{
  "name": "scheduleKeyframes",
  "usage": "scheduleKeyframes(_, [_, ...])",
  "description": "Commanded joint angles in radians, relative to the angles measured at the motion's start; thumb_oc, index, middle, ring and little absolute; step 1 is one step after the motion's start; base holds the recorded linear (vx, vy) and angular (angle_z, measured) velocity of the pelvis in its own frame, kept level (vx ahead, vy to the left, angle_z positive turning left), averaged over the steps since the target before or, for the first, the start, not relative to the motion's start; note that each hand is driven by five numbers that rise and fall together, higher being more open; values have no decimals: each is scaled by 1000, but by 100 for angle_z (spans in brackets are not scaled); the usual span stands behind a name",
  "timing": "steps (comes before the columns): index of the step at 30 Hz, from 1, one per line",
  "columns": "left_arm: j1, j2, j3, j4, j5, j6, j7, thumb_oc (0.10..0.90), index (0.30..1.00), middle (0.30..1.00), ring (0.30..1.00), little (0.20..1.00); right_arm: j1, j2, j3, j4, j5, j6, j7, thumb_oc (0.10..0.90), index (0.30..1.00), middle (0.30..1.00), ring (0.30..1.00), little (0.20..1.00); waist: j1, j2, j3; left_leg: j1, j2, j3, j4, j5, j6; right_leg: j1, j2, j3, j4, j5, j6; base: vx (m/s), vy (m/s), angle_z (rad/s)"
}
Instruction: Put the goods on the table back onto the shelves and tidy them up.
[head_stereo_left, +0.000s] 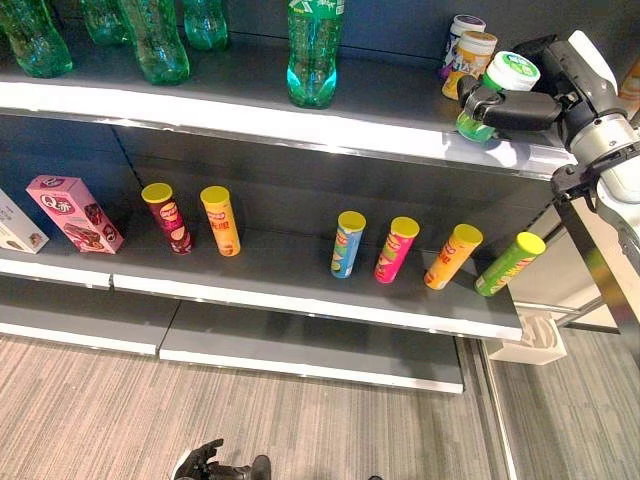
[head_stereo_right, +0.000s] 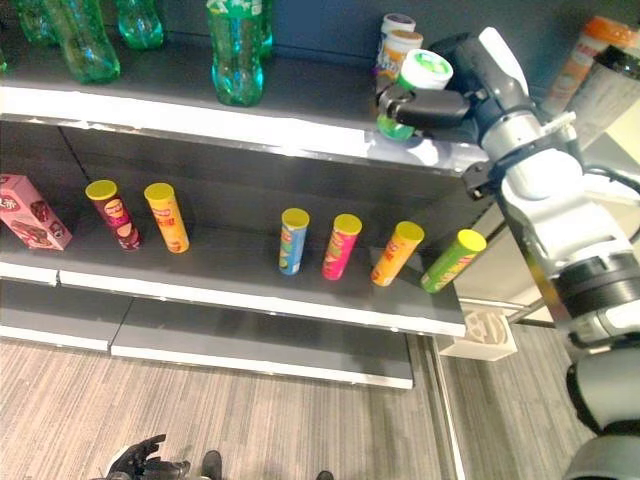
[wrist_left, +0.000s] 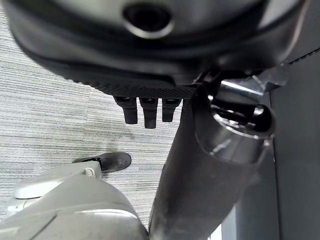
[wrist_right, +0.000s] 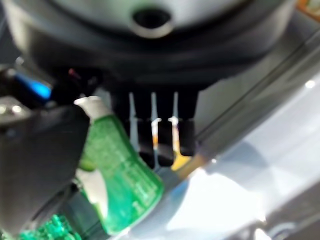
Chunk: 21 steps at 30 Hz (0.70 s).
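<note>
Green cup (head_stereo_left: 497, 92) w/ white lid sits at the right end of the top shelf (head_stereo_left: 300, 125), near its front edge, clamped in the right hand (head_stereo_left: 515, 108): thumb across the front, fingers curled behind it; right wrist view shows the same green cup (wrist_right: 117, 175) pinched betw thumb and fingers (wrist_right: 160, 142). Just behind the cup, toward the shelf's back wall, stand two more cups, one orange-lidded (head_stereo_left: 470, 60) and one w/ a dark lid (head_stereo_left: 462, 35). Further left on the top shelf: green bottles, nearest one (head_stereo_left: 314, 50) abt mid-shelf, others (head_stereo_left: 155, 40) toward the left end. One level below the top shelf, the middle shelf (head_stereo_left: 300, 300) carries chip tubes w/ yellow lids: dark red (head_stereo_left: 168, 217) and orange (head_stereo_left: 220, 220) left of centre, then blue (head_stereo_left: 347, 243), pink (head_stereo_left: 395, 249), orange-yellow (head_stereo_left: 452, 256) and green (head_stereo_left: 509, 263) to the right. Pink box (head_stereo_left: 75, 212) near that shelf's left end. Left hand (head_stereo_left: 205, 463) hangs low over the floor (head_stereo_left: 100, 420), well below the shelves; in its wrist view the fingers (wrist_left: 145, 110) look open, holding nothing.
</note>
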Motion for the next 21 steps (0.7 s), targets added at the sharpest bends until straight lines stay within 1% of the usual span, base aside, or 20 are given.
scheduleKeyframes(1, [-26, 61, -78, 22, -12, -48, -4, 800, 900, 900, 900, 900, -260, -42, 61, 75, 2, -45, -30, 400, 300, 300, 300, 300, 29, -12, -30, 68, 40, 18, 4, -113, -46, 39, -19, -47, 10, -15, 49, 0, 0, 0])
scheduleKeyframes(9, [-41, 57, -86, 32, -11, -54, 5, 800, 900, 900, 900, 900, -326, -1, 108, 141, -57, -34, -37, 400, 300, 300, 300, 300, 31, -12, -28, 66, 39, 12, 4, -115, -45, 41, -16, -50, 11, -19, 47, 8, -2, 4])
scheduleKeyframes(16, [-43, 54, -92, 32, -11, -55, 8, 800, 900, 900, 900, 900, -351, 18, 129, 171, -82, -27, -42, 400, 300, 300, 300, 300, 34, -13, -26, 67, 40, 9, 4, -118, -44, 41, -15, -53, 10, -20, 46, 1, 0, 1])
scheduleKeyframes(21, [-47, 55, -95, 35, -13, -56, 14, 800, 900, 900, 900, 900, -374, 47, 136, 214, -110, -18, -50, 400, 300, 300, 300, 300, 39, -14, -24, 65, 39, 3, 4, -119, -44, 44, -13, -59, 10, -24, 45, 0, 0, 0])
